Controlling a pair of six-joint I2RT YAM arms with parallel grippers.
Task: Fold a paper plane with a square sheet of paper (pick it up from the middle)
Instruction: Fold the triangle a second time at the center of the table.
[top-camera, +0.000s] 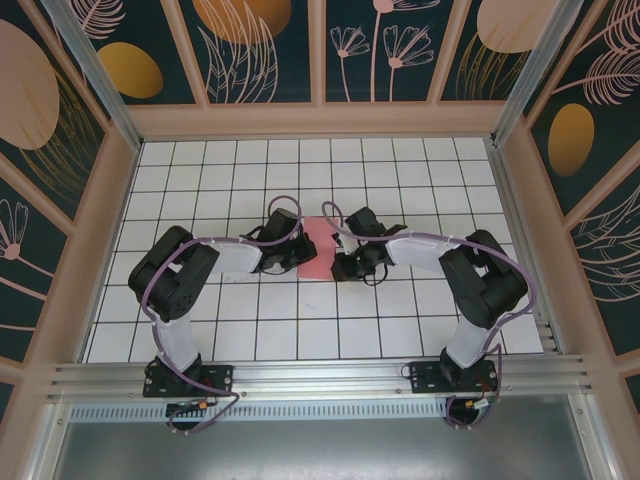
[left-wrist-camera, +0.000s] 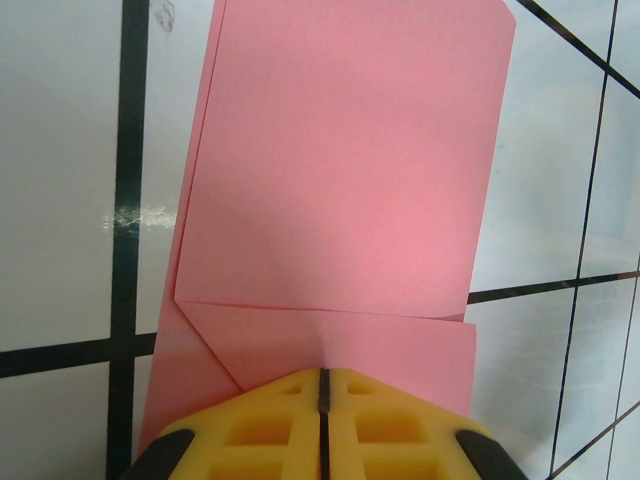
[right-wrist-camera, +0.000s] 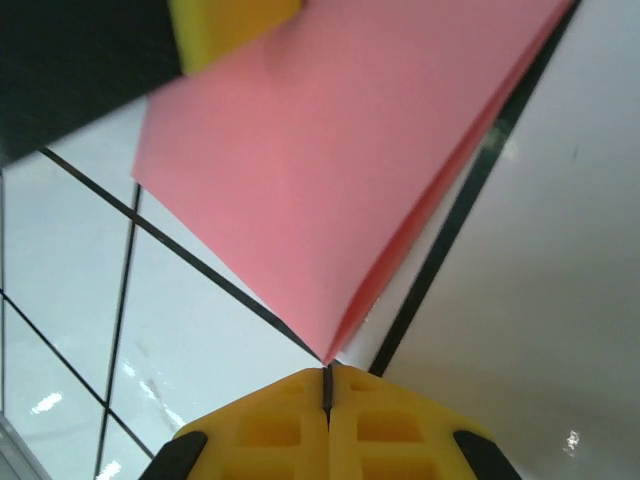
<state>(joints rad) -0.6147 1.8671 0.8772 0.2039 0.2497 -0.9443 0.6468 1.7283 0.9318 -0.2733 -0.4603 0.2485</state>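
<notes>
**Half-folded pink sheet pinched between two closed grippers**

The square sheet of paper (top-camera: 318, 248) (left-wrist-camera: 340, 180) (right-wrist-camera: 330, 180) lies mid-table (top-camera: 300, 330), partly folded, its layers lifting at one corner. The right gripper (top-camera: 342, 262) (right-wrist-camera: 327, 372) is clamped on that corner. The left gripper (top-camera: 297, 255) (left-wrist-camera: 322, 372) is closed over the opposite edge, and its fingers hide whether it pinches the paper. The arms cover both sides of the sheet from above.
</notes>
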